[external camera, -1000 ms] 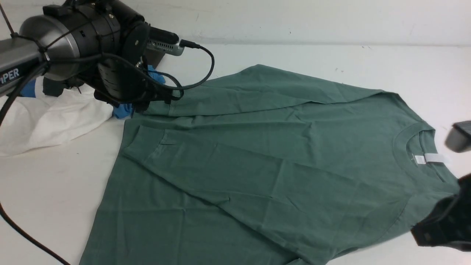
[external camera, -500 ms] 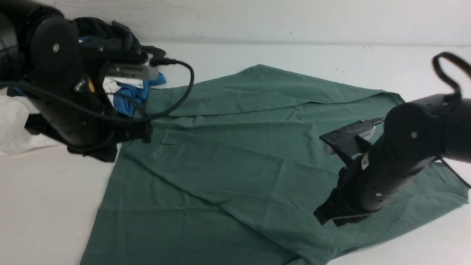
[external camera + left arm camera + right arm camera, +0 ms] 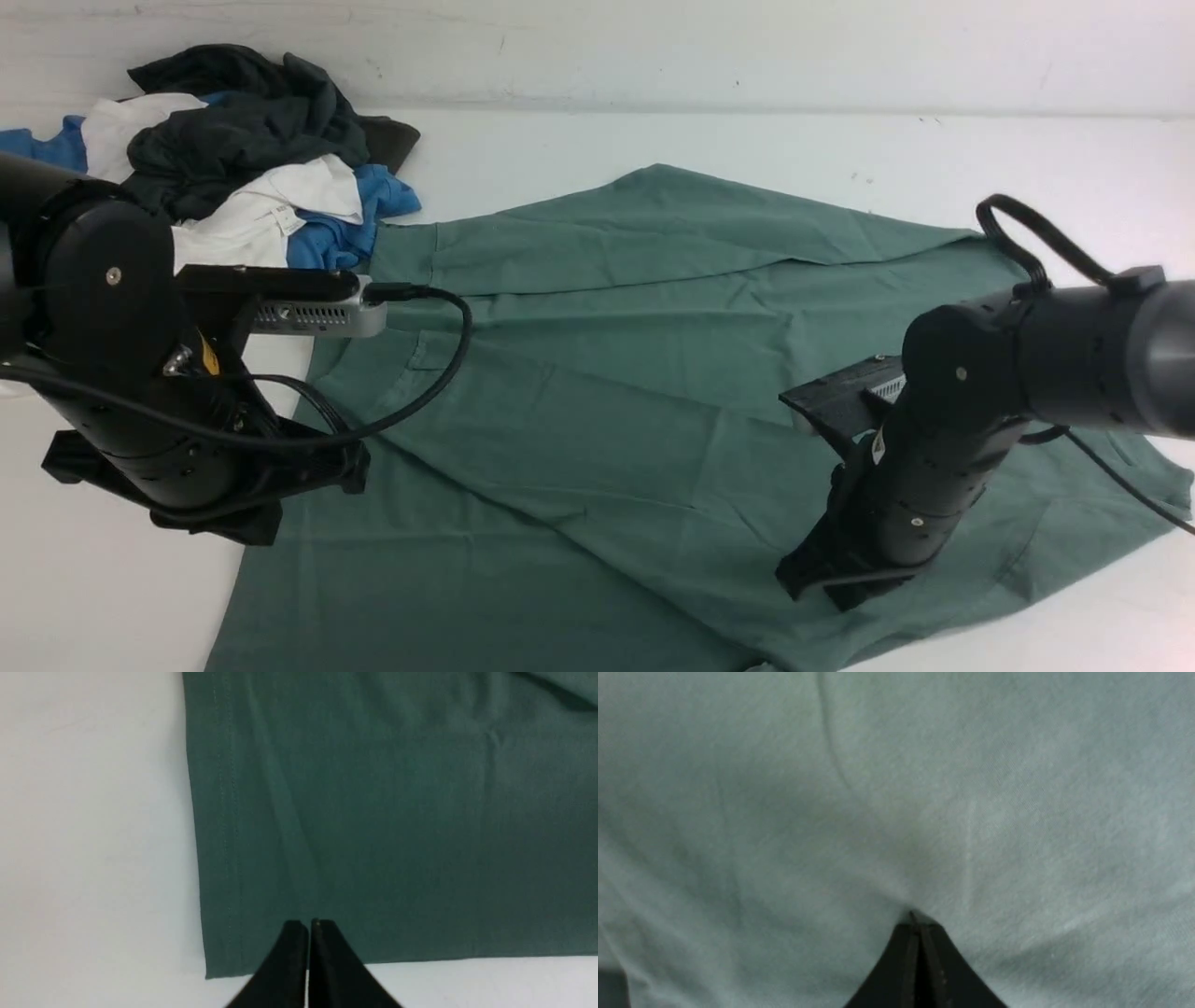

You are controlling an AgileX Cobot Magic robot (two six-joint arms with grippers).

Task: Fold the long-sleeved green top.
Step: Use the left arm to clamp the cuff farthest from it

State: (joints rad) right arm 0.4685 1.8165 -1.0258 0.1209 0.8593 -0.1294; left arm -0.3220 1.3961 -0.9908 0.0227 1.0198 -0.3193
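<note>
Both arms have been brought down over the green long-sleeved top (image 3: pixel 607 392), which is spread on the table (image 3: pixel 653 131) with its sleeves apparently laid in across the body. The left claw (image 3: pixel 308 926) has been closed; its jaws are pressed together, with a hem corner just beside and beneath the tips. The right claw (image 3: pixel 917 919) is likewise shut, with cloth directly under its tips. No fabric is nipped by the left; whether any is nipped by the right cannot be told. A fold of the body is judged to be next.
</note>
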